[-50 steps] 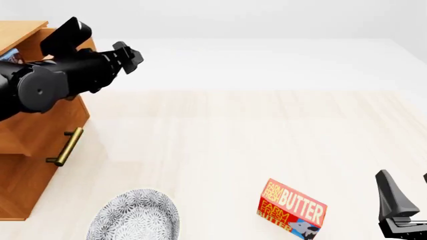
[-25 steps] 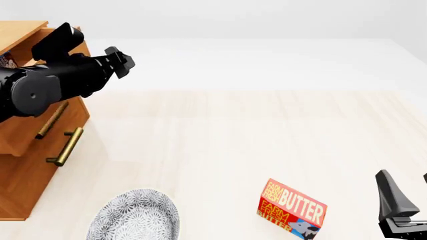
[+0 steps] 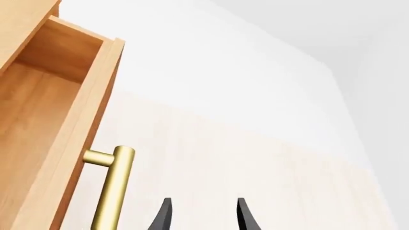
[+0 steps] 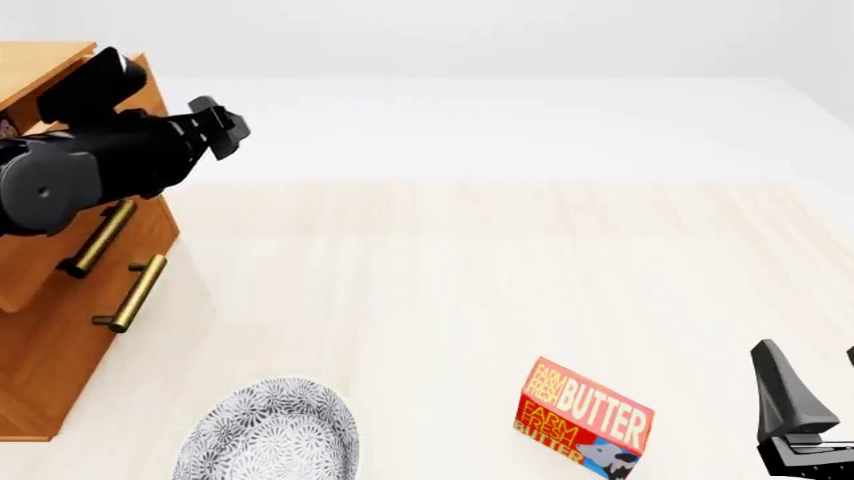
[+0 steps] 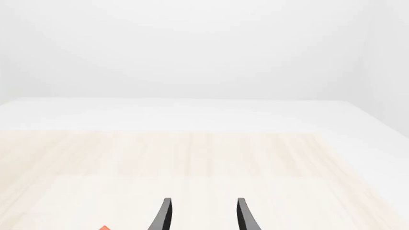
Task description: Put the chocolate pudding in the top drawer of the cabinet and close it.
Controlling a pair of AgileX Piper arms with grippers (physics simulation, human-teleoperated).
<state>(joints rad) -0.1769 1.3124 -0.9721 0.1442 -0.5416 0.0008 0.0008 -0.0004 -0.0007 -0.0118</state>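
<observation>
Now the left gripper (image 3: 201, 216), open and empty, should push the top drawer (image 4: 54, 235) squarely into the cabinet (image 4: 40, 370) at the table's left edge

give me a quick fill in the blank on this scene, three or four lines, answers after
1. The top drawer of the cabinet stands ____, not shut.
2. The left gripper is open and holds ____.
3. The handle beside the left gripper is the colour of ____.
4. The red box on the table is labelled ____.

Missing words: open; nothing; brass; butter
</observation>
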